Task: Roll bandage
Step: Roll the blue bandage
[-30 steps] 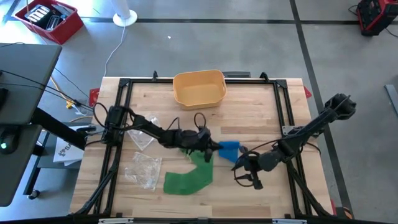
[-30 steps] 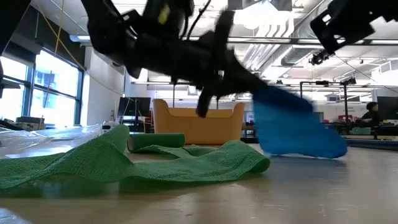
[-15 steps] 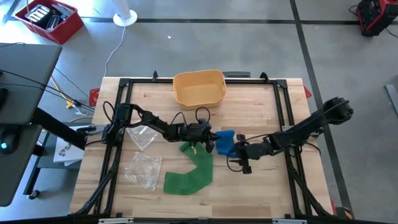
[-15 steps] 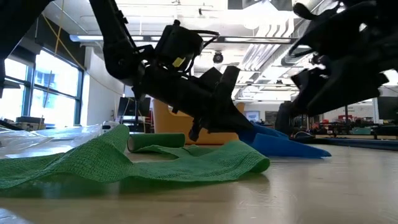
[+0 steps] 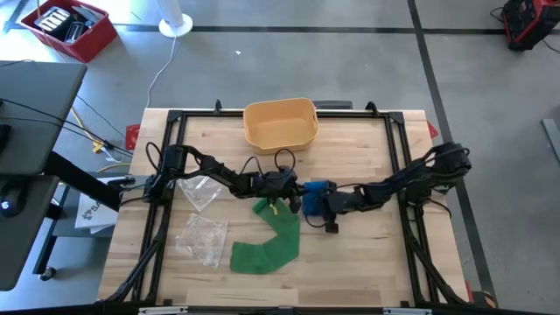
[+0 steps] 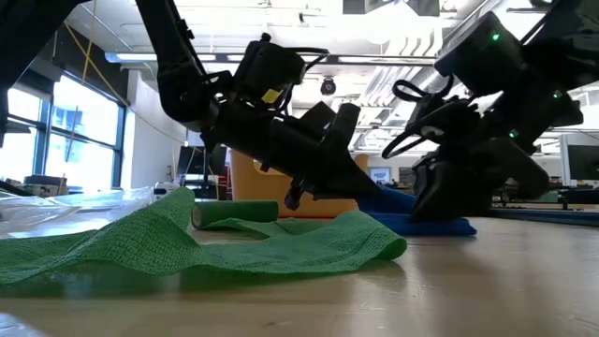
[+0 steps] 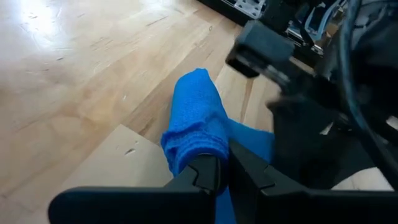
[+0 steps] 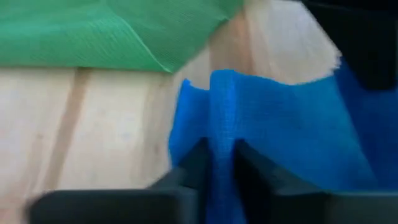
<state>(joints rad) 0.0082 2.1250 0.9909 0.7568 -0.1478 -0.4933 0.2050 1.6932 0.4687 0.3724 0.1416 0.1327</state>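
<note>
A blue bandage [image 5: 317, 194] lies on the wooden table [image 5: 367, 262] near its middle, with both grippers shut on it. My left gripper [image 5: 301, 194] comes at it from the table's left, my right gripper [image 5: 324, 206] from the right. Beside it, toward the near edge, a green bandage [image 5: 269, 243] lies spread out, with its rolled end [image 6: 234, 212] on the table. In the low view the blue bandage [image 6: 426, 225] lies flat under the two grippers. My left gripper pinches a bunched fold of the blue bandage [image 7: 202, 146] between its two fingers [image 7: 208, 174]. It comes slanting down from the table's left. The bandage lies on the table beyond the fingers. My right gripper pinches a raised ridge of the blue bandage [image 8: 222, 118] between its two fingers [image 8: 194, 163]. It comes slanting down from the table's right. The cloth on both sides of the ridge lies on the table.
A yellow basket [image 5: 280, 122] stands at the far edge. Two clear plastic bags [image 5: 199, 192] [image 5: 203, 238] lie at the left. A black frame [image 5: 398, 149] runs around the table. Bare wood shows at the near right.
My left gripper has gone down and a little toward the far edge, laying the blue bandage, which hung in the air, flat on the table. My right gripper has come down and toward the table's left to the bandage and has shut on it.
</note>
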